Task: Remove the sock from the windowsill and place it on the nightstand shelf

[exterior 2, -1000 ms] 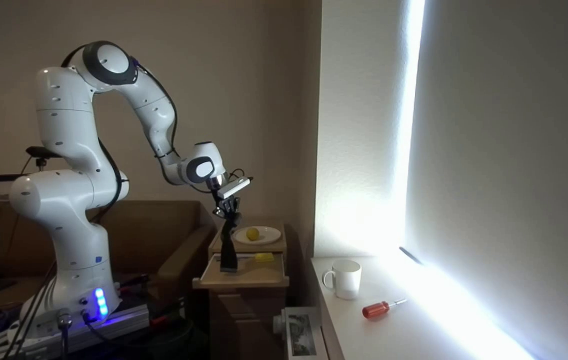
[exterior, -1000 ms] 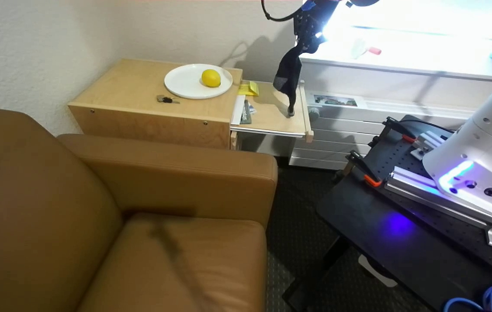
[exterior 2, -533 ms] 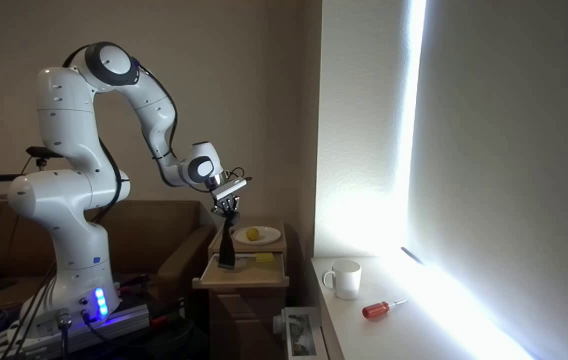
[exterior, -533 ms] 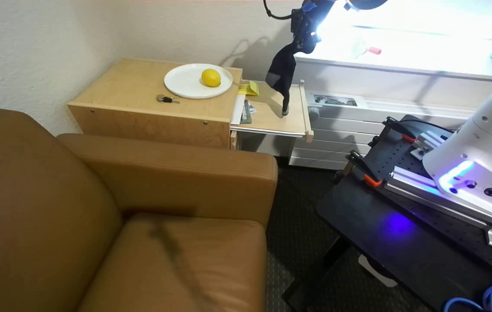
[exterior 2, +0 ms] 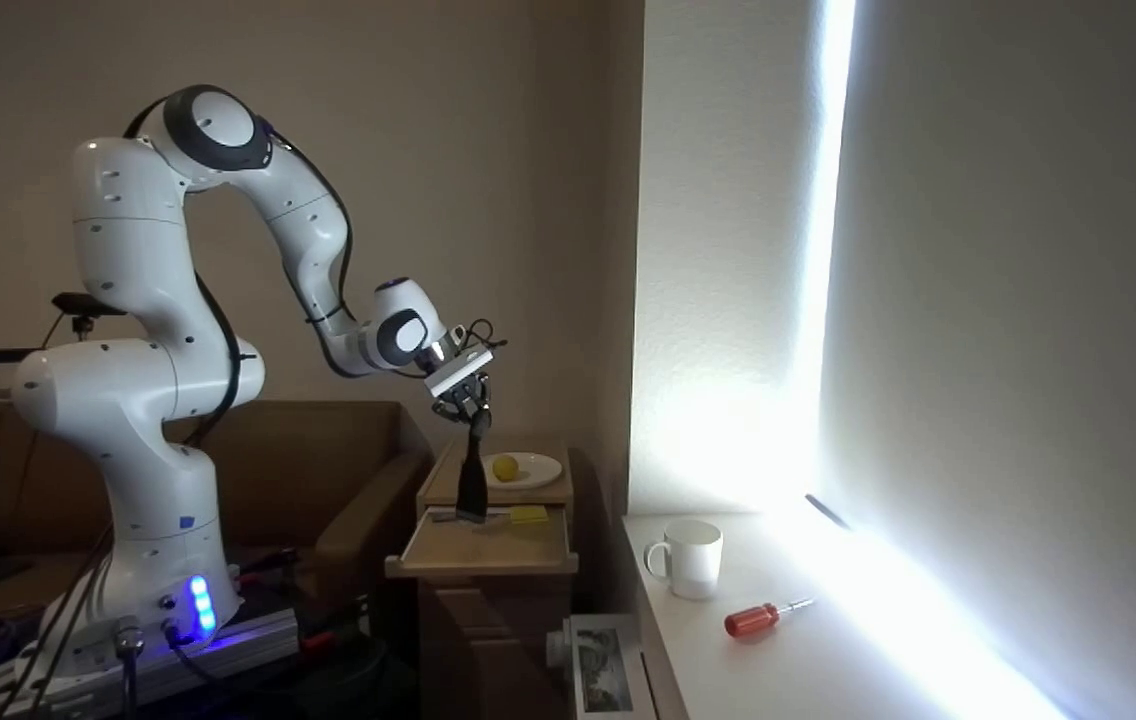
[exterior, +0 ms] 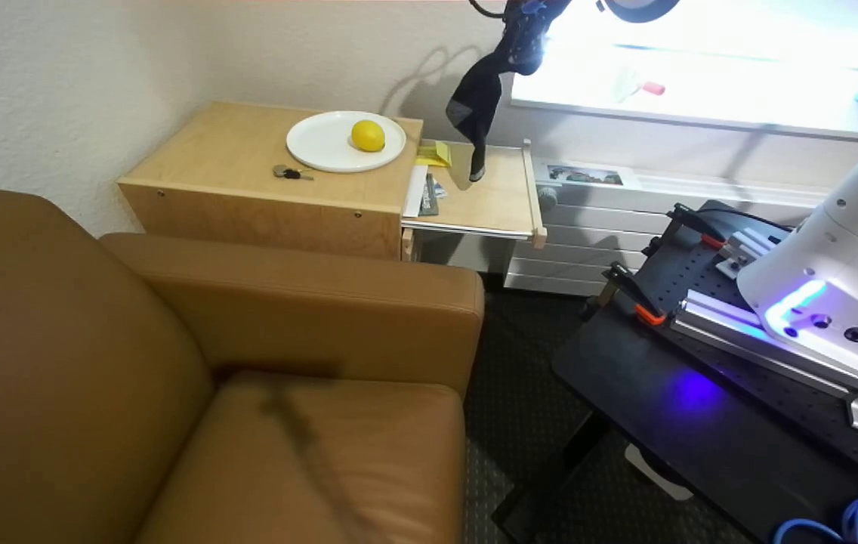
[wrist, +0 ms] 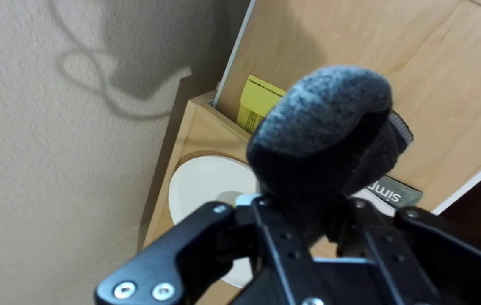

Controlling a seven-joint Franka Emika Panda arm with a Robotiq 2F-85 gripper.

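Tool (exterior 2: 476, 410) opening on the upper end of the dark sock (exterior: 477, 102). Sock hangs limp over the pulled-out shelf (exterior: 506, 199), off the windowsill (exterior 2: 728, 685); cannot tell whether its lower tip touches the shelf. Yellow paper (wrist: 261, 98) and a grey card (wrist: 396, 192) lie on the shelf. White plate (exterior: 322, 143) nearby, lemon (exterior: 368, 136) on it. On the windowsill: white mug (exterior 2: 695, 560), red screwdriver (exterior 2: 752, 621).

an exterior view looks down across the near armchair (exterior: 285, 325) onto the nightstand shelf (exterior: 504, 198). an exterior view faces roughly level along the foreground windowsill (exterior 2: 768, 680), the nightstand shelf farther off. the wrist view looks down past the gripper (wrist: 308, 207), nearest the nightstand shelf. all views share the white plate (exterior: 319, 143).
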